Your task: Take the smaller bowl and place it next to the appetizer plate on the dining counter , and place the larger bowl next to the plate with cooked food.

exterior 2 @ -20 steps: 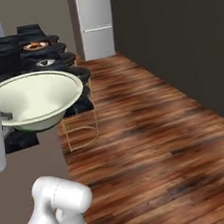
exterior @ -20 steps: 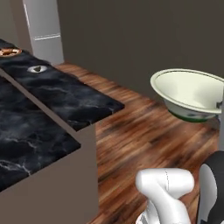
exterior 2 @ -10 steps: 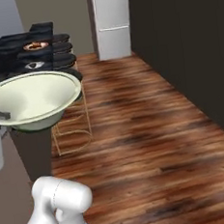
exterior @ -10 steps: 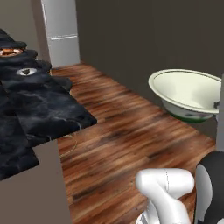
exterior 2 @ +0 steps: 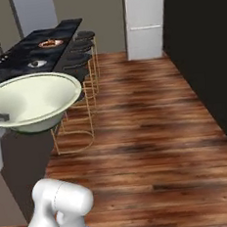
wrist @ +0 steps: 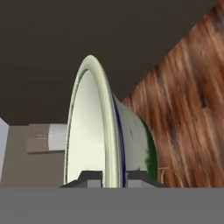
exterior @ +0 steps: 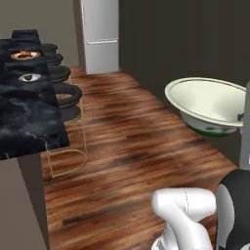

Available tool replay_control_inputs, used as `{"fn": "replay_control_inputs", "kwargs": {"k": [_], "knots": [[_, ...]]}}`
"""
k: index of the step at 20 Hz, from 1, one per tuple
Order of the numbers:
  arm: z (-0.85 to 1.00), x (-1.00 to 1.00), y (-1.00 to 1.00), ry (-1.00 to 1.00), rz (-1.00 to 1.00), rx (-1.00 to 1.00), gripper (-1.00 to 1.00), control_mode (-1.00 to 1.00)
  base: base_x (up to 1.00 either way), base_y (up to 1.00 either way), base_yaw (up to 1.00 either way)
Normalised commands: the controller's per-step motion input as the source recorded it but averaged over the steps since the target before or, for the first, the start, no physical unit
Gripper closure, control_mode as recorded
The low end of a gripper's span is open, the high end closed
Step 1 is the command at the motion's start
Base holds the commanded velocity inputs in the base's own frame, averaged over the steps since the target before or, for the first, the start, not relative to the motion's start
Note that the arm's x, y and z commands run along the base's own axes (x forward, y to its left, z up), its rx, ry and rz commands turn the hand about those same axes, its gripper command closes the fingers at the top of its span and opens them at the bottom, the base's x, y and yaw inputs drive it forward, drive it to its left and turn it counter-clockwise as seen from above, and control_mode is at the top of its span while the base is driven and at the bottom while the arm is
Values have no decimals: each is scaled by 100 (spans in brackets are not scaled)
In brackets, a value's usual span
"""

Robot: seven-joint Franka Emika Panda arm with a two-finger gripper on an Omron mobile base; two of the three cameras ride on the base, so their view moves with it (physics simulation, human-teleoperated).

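No lettering is readable anywhere. The wide cream-white flared bowl with a dark green foot band (exterior: 210, 103) is held in the air above the wooden floor (exterior: 132, 146), its rim pinched in the closed gripper (wrist: 114, 177). Open floor lies beside the stools (exterior 2: 79, 72). On the black marbled tabletop (exterior: 24, 112) sit the orange-rimmed plate (exterior: 25, 55) and, nearer, the small white plate (exterior: 29, 77).

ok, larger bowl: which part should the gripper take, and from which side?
By the rim wall, coming in edge-on from the side. The larger bowl is wide and flared, too broad to span, but its wall is thin enough to pinch. The hand view shows just that: the gripper shut on the rim, one finger inside, one outside, and the bowl sits upright in the base views.
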Motion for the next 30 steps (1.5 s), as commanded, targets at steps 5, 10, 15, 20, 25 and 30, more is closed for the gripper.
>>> {"fn": "replay_control_inputs", "kwargs": {"k": [5,10,15,20,25,30], "knots": [[0,0,0,0,0,0,100,100,100,-62,59],[0,0,0,0,0,0,100,100,100,-73,57],[0,0,0,0,0,0,100,100,81,-100,31],[0,0,0,0,0,0,100,100,64,-100,41],[0,0,0,0,0,0,100,100,59,-100,43],[0,0,0,0,0,0,100,100,62,-100,37]]}}
